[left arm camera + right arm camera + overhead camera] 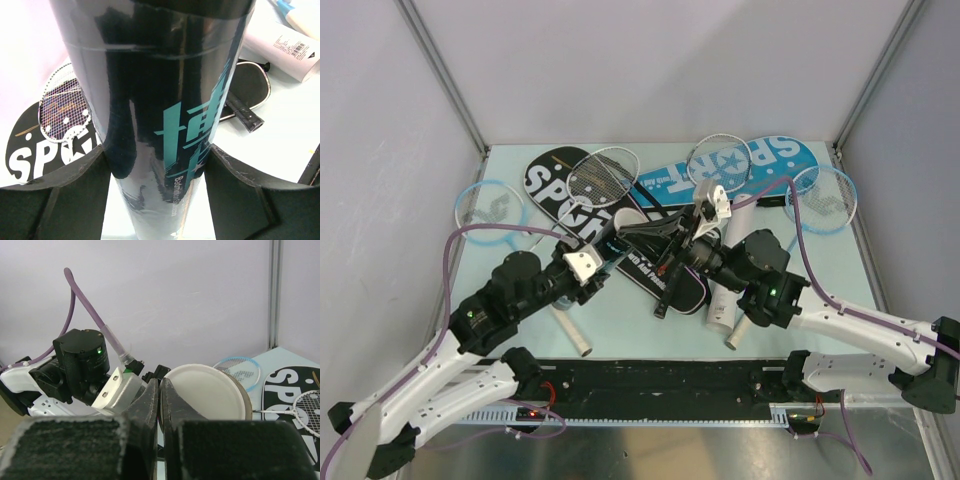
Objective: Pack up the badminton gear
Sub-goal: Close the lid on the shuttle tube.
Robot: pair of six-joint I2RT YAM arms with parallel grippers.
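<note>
My left gripper (603,258) (157,170) is shut on a black tube (645,235) (165,100) with teal lettering and holds it above the table. The tube's white end cap (207,390) faces my right gripper (688,238) (160,385). Its jaws are pressed together at the cap's left rim, and I cannot tell whether they pinch it. A black "SPORT" cover (560,190) (30,155) (295,385) and a blue one (750,160) lie at the back. Silver rackets (603,175) (720,160) and light-blue rackets (490,208) (823,197) lie on and beside them. No shuttlecock shows.
White tubes (720,300) (745,320) (570,330) lie near the front, and the black cover (670,280) lies under the held tube. A white tube (285,45) shows in the left wrist view. Grey walls close the table on three sides.
</note>
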